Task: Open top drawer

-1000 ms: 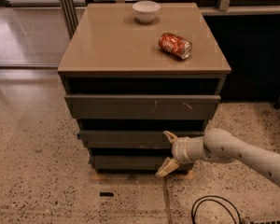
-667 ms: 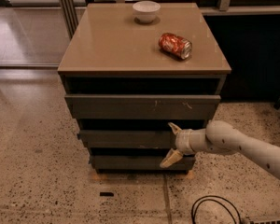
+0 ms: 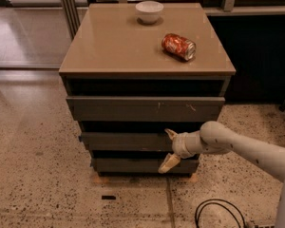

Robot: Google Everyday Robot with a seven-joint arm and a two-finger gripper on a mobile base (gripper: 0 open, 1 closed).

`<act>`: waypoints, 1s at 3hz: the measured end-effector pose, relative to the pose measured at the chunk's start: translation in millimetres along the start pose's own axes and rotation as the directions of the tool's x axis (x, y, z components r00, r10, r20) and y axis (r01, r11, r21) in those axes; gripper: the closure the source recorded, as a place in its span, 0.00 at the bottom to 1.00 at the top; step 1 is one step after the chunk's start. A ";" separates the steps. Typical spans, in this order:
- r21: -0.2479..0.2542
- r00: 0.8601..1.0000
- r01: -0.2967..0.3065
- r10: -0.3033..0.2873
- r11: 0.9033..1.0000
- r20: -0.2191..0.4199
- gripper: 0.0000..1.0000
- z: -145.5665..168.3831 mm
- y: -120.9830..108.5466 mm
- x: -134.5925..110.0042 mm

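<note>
Speckled stone floor (image 3: 33, 175) surrounds a grey bench (image 3: 114, 46) with a tan top and 3 drawers stacked in its near face. On the top, a white bowl (image 3: 149, 11) stands at the far edge, and a red can (image 3: 178, 46) lies on its side to the right, well apart from the bowl. The top drawer (image 3: 133, 109) sits just under a dark gap below the tan top, its front running nearly the full width of the bench. A pale arm (image 3: 242, 148) reaches in from the right. Its hand (image 3: 167, 149) is below the top drawer and not touching it, set in front of the right half of the middle drawer (image 3: 123, 140). The hand is spread wide: 1 finger points up at the middle drawer's front, the other slants down across the bottom drawer (image 3: 128, 166). A black cable (image 3: 213, 207) loops on the floor at the near right.
</note>
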State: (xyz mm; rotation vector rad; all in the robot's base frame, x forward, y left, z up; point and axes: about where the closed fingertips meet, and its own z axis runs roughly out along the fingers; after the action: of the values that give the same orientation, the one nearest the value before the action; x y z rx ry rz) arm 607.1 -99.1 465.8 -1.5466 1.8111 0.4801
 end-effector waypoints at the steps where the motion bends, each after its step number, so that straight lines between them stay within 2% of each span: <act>1: -0.074 1.000 -0.028 0.027 0.997 -0.013 0.00 30.2 7.1 6.0; 2: -0.074 1.000 -0.028 0.027 0.997 -0.012 0.00 30.1 7.1 5.9; 3: -0.027 1.000 0.019 -0.018 0.999 0.011 0.00 19.9 -6.3 -8.1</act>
State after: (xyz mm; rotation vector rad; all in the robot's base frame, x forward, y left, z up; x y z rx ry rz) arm 618.8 -81.3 458.9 -1.5753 1.7876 0.5052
